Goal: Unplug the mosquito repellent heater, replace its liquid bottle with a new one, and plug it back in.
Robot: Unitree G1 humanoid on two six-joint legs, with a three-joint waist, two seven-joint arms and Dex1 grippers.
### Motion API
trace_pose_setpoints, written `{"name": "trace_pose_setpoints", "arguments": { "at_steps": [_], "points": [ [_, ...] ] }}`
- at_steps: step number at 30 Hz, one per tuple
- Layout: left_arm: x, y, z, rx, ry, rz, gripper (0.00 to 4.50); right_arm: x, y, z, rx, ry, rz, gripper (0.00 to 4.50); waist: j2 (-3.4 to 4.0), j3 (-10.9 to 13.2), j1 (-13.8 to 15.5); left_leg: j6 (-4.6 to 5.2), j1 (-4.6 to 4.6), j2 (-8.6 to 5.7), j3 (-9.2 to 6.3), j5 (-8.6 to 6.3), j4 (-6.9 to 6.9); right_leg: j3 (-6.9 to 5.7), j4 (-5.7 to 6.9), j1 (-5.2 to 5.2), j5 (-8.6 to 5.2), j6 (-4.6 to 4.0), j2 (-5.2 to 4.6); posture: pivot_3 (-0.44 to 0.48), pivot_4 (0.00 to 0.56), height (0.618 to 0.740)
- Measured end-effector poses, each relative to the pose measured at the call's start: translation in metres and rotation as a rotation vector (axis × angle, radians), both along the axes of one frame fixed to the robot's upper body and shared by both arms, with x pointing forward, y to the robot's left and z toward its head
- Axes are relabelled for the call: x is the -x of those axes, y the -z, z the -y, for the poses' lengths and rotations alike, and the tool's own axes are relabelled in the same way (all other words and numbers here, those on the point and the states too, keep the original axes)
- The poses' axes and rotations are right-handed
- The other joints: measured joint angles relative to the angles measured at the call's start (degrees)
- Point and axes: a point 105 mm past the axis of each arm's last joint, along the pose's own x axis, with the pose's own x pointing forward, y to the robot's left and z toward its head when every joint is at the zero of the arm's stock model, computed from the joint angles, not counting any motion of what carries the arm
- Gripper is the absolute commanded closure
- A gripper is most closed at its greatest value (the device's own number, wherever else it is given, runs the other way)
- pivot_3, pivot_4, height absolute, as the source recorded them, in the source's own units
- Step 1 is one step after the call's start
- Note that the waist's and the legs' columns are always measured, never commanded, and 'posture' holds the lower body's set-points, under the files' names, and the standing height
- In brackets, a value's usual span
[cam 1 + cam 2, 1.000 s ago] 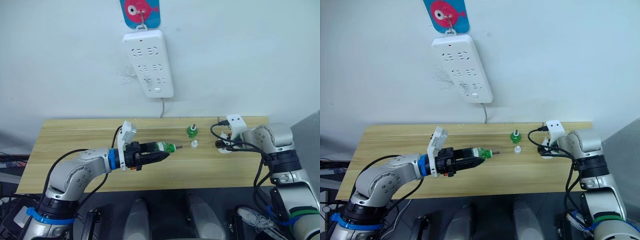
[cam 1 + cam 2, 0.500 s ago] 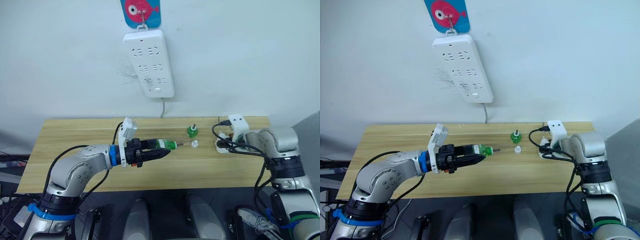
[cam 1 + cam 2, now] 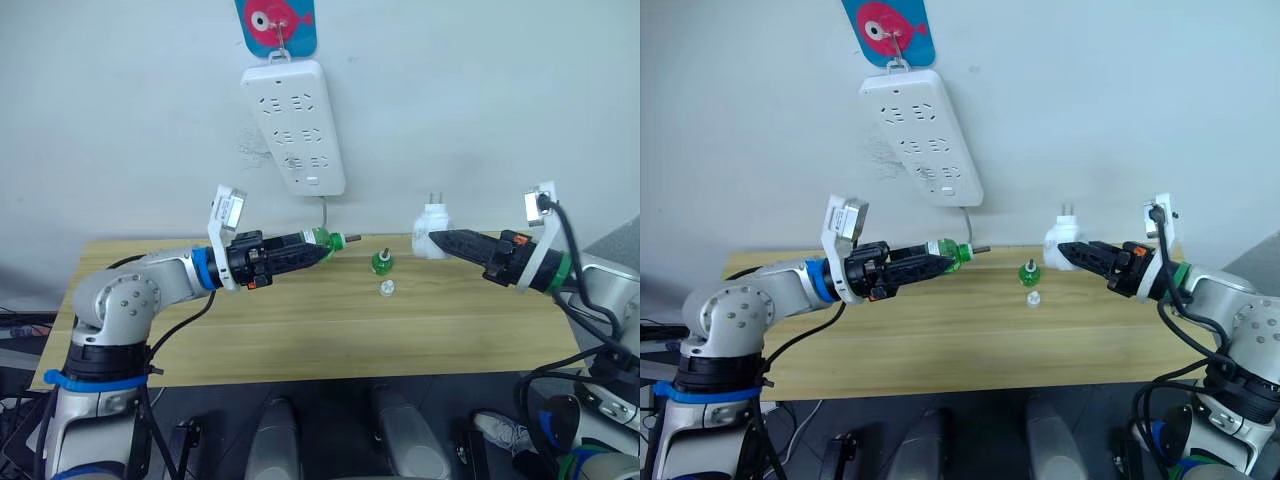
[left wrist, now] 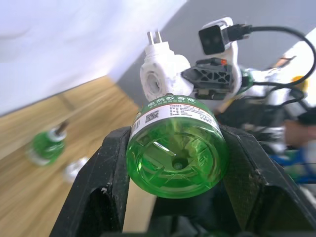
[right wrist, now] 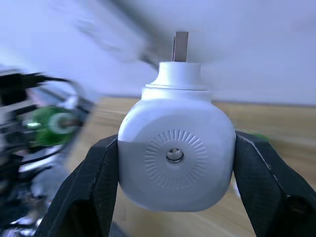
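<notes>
My right gripper (image 3: 436, 241) is shut on the mosquito repellent heater (image 3: 431, 222), a small white rounded unit held above the table's back edge with its prongs pointing up. The right wrist view shows the heater's round face (image 5: 176, 153) between the two fingers. My left gripper (image 3: 316, 249) is shut on a green liquid bottle (image 3: 323, 239), held level with its wick tip pointing right toward the heater. In the left wrist view the bottle's base (image 4: 176, 150) faces the camera and the heater (image 4: 160, 74) lies beyond it. A second green bottle (image 3: 381, 262) stands on the table between the grippers.
A small white cap (image 3: 387, 289) lies just in front of the standing bottle. The long white power strip (image 3: 293, 125) hangs on the wall above, its cord dropping behind the wooden table (image 3: 300, 330).
Both arms have risen from the table. The right gripper lifted the heater from the table's right end up toward the middle. The left gripper raised the green bottle toward it.
</notes>
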Motion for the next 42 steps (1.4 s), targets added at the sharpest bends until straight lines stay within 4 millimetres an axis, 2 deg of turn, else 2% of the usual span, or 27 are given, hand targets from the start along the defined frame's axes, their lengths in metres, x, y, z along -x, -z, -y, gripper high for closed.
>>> {"name": "trace_pose_setpoints", "arguments": {
  "at_steps": [3,7,14,21,29,42],
  "points": [
    [0.005,-0.010,0.001,0.003,0.048,0.004,2.20,0.006,-0.014,-0.011,-0.091,-0.110,0.026,1.57,0.02,-0.01,-0.28,0.00,0.00,-0.01,0.02,0.00,0.00,0.01,0.01,0.00,0.00,0.00,-0.01,-0.156,0.220,0.740],
    [0.012,-0.022,0.007,0.038,0.114,-0.001,2.20,0.004,-0.030,-0.020,-0.220,-0.190,0.028,1.57,0.01,-0.01,-0.33,0.00,-0.01,0.00,0.01,0.00,0.01,0.00,0.03,-0.01,0.00,0.00,-0.01,-0.147,0.219,0.740],
    [0.015,-0.045,0.003,0.098,0.140,0.009,2.20,0.016,-0.029,-0.032,-0.251,-0.274,-0.033,1.57,0.01,-0.01,-0.24,0.00,-0.04,0.00,0.01,0.00,0.03,0.00,0.02,-0.02,0.00,0.00,-0.02,-0.132,0.229,0.740],
    [0.018,-0.045,0.000,0.085,0.148,-0.009,2.20,0.020,-0.040,-0.041,-0.279,-0.299,-0.053,1.57,0.01,-0.01,-0.22,0.00,-0.04,0.02,0.00,0.00,0.02,-0.01,0.02,-0.03,-0.01,0.01,0.01,-0.123,0.229,0.740],
    [0.020,-0.043,0.000,0.082,0.160,-0.010,2.20,0.016,-0.041,-0.045,-0.287,-0.280,-0.061,1.57,0.01,-0.01,-0.05,0.00,-0.04,0.02,0.00,0.00,0.04,0.00,0.01,-0.02,0.00,0.01,0.00,-0.120,0.227,0.740],
    [0.020,-0.042,0.003,0.081,0.163,-0.007,2.20,0.021,-0.039,-0.052,-0.276,-0.311,-0.060,1.57,0.01,-0.01,0.12,-0.01,-0.04,0.02,-0.01,0.00,0.04,0.00,0.02,-0.02,0.00,0.01,0.00,-0.119,0.228,0.740]
  ]
}}
